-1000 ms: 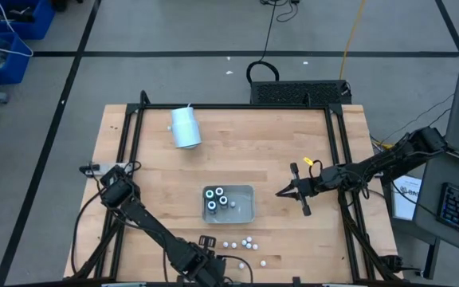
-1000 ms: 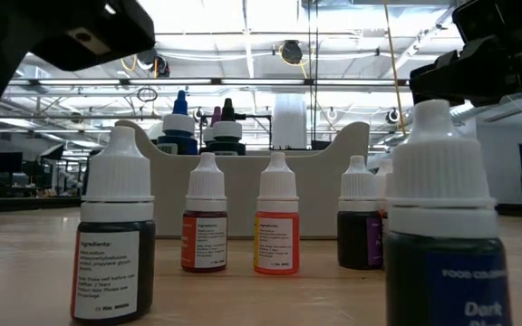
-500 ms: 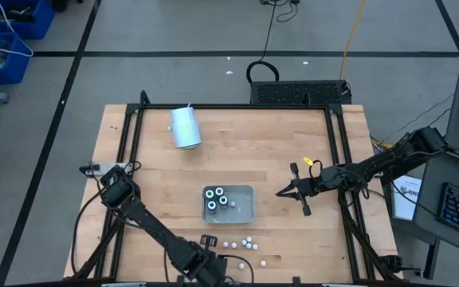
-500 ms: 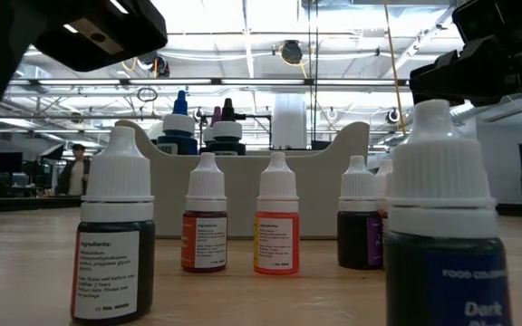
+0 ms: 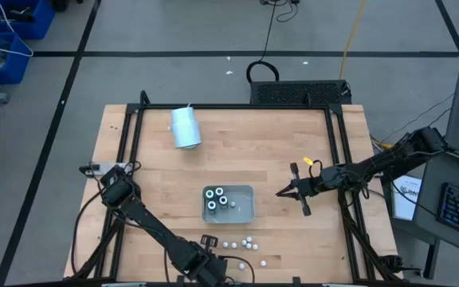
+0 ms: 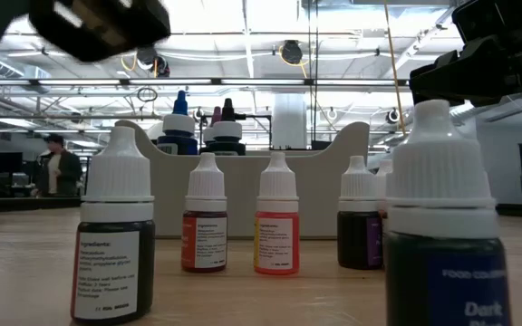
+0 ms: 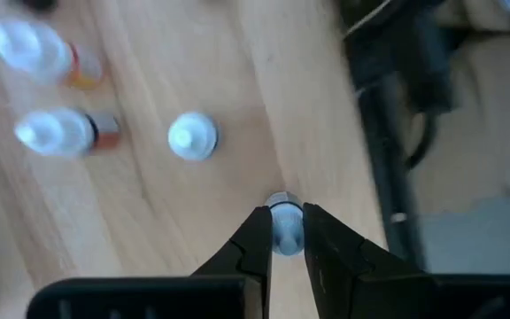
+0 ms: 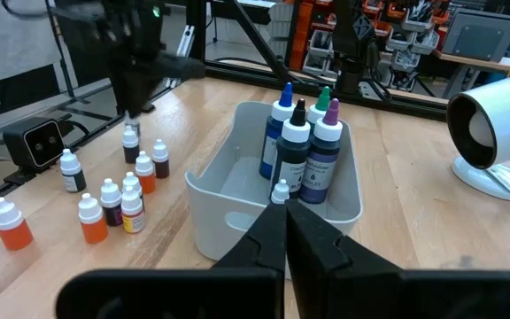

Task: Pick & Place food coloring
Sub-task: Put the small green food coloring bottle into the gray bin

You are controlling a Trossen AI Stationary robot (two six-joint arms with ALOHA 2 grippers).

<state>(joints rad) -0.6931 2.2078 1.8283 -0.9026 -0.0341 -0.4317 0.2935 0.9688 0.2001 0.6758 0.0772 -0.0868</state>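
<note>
— Near the front edge of the bench (image 5: 293,143), where do you see your left claw (image 7: 279,232)?
— You have it low over the loose white-capped bottles (image 5: 241,243), and the left wrist view shows its fingers (image 7: 253,239) closed around the cap of one small bottle (image 7: 283,223). Three more small bottles lie or stand just beside it on the wood.

— And the rest of the food coloring?
— You can see four taller dark bottles (image 8: 297,146) standing upright together inside the grey tray (image 5: 245,212), toward its left end in the high view. The small ones sit in a loose cluster just in front of that tray; in the low view an orange-filled one (image 6: 275,226) stands among darker ones.

— Your right claw (image 5: 279,192)?
— It hangs to the right of the tray, apart from it, its tips pressed together on nothing. A white cylinder (image 5: 185,127) sits tilted on a stand near the back of the bench, well apart from the bottles. A person (image 6: 55,170) stands far off in the room.
</note>
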